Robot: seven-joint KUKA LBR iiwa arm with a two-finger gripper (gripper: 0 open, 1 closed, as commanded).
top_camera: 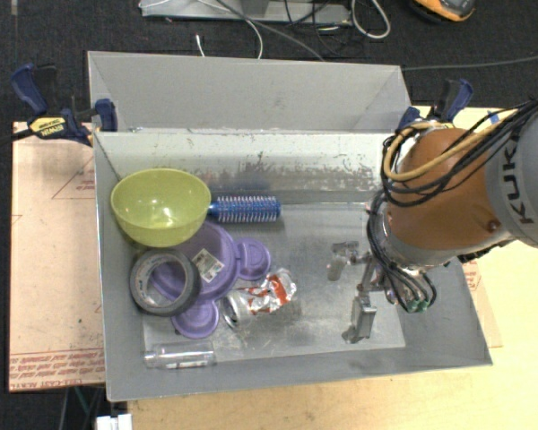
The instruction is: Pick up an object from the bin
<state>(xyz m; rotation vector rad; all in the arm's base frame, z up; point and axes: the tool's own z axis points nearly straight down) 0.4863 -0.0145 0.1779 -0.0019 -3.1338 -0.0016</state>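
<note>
Arm (pixel 518 182) casing reads "KU". Gripper (pixel 352 292) jaws apart, nothing between them, over bare bin (pixel 318 231) floor, right side. Nearest: crushed red-white can (pixel 262 299), print unreadable, beside purple lids (pixel 231 256).

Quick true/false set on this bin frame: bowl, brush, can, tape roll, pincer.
1. The green bowl sits at the bin's upper left. True.
2. The pincer holds the crushed can. False: the can lies apart, to the pincer's left, and the pincer is open over bare bin floor.
3. The blue brush lies inside the bowl. False: it lies beside the bowl, on its right.
4. The grey tape roll rests on purple plastic pieces. True.
</note>
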